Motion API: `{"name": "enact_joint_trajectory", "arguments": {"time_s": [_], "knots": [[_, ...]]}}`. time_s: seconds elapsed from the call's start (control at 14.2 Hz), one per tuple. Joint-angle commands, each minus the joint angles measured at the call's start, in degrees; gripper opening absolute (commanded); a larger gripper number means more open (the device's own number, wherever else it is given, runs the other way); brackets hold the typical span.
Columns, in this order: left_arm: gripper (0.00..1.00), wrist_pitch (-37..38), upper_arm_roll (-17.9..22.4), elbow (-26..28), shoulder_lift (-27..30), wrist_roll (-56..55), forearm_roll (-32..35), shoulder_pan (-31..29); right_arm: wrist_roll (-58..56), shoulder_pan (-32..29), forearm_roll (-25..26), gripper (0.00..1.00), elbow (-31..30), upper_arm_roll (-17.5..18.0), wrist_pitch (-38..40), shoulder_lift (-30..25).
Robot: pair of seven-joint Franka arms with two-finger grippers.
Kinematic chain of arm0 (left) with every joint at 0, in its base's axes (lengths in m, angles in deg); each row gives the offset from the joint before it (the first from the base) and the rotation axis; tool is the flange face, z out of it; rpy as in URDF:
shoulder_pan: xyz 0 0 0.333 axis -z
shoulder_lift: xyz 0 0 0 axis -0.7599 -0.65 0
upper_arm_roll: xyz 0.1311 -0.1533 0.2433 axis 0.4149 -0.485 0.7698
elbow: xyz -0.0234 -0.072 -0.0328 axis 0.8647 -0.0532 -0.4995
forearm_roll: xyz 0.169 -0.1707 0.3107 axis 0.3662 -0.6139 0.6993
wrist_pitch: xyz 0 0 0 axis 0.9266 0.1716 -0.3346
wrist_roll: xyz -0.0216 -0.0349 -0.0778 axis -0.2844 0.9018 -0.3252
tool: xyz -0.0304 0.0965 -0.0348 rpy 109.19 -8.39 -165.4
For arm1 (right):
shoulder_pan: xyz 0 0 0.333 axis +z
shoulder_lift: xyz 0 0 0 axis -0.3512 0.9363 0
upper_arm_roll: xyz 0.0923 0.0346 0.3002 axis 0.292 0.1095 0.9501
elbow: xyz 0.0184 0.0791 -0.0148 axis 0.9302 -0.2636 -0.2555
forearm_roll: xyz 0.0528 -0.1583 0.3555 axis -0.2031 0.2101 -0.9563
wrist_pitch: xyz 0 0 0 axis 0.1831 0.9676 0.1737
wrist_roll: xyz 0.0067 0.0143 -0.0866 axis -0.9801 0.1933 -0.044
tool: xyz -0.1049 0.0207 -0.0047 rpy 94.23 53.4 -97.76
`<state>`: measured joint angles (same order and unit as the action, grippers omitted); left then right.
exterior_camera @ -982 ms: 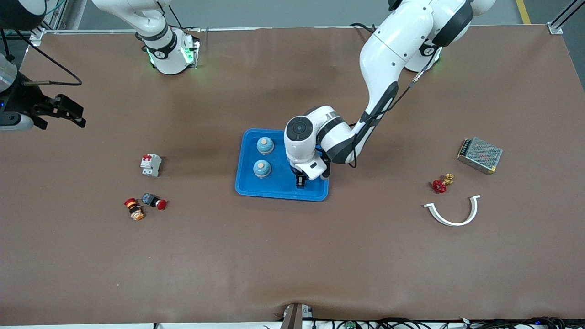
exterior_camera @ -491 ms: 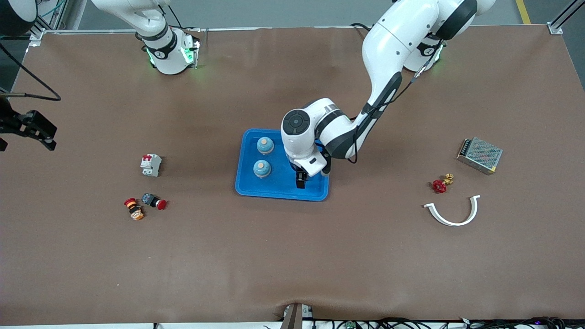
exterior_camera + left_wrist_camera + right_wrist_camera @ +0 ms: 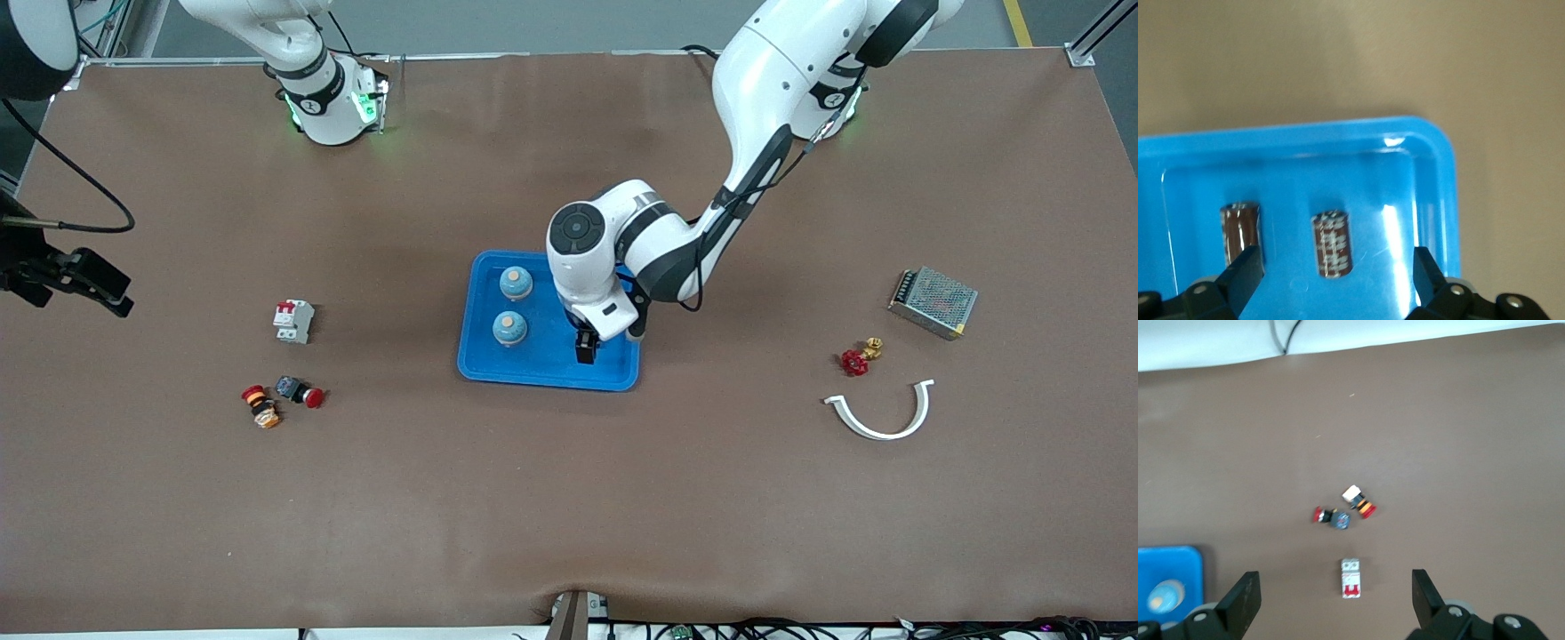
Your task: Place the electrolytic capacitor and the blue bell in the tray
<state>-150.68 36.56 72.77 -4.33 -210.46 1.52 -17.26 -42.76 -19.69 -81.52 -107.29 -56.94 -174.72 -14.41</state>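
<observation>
Left gripper [image 3: 584,348] hovered over the tray [image 3: 533,369], at the part toward the left arm's end, fingers [image 3: 1245,270] spread wide and holding nothing. You could see in the left wrist view a brown capacitor [image 3: 1332,244] lying on the tray floor between the open fingers, touched by neither. A second capacitor [image 3: 1239,230] lay just beside it. Both were inside the rim.

Two blue bells [image 3: 509,328] [image 3: 516,283] stood in the same tray, toward the right arm's end of it, the first nearer the front camera than the second. Both upright, apart from each other and from the gripper.

Right gripper [image 3: 84,276] was up in the air over the bare table at the right arm's end, fingers [image 3: 1243,599] apart and empty; that arm waited. Below it you had a white breaker [image 3: 293,320] and, nearer the front camera, a small cluster of push buttons [image 3: 280,397].

Toward the left arm's end, well apart from the tray: a metal power supply [image 3: 933,302], a red valve [image 3: 857,358], a white curved clip [image 3: 880,413]. None of these belong to the task.

Judgement: capacitors and bells were all in the tray, none seen left on the table. The placing looked done; what was left for you was moving the left gripper away.
</observation>
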Motion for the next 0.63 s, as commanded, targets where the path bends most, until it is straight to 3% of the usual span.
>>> {"name": "enact_joint_trajectory", "arguments": {"time_s": [0.0,0.14,0.35,0.56], "knots": [[1.00,2.29,-1.58,0.63,2.68,7.65,-0.18,-4.41,-16.27,-8.86,-2.55,1.00,-5.06,4.48,-1.82,-2.80],[1.00,2.37,-1.84,0.63,3.47,13.98,-0.27,-6.88,-16.10,-8.70,-2.55,1.00,-5.24,4.40,-1.40,-3.93],[1.00,2.37,-2.02,0.63,4.17,22.07,-0.70,-9.86,-2.92,-5.71,-1.23,1.00,-6.29,4.31,1.07,-5.87],[1.00,2.37,-3.34,0.89,6.45,33.14,-2.64,-14.78,-2.90,-5.62,-1.14,1.00,-6.38,4.31,1.16,-6.66]]}}
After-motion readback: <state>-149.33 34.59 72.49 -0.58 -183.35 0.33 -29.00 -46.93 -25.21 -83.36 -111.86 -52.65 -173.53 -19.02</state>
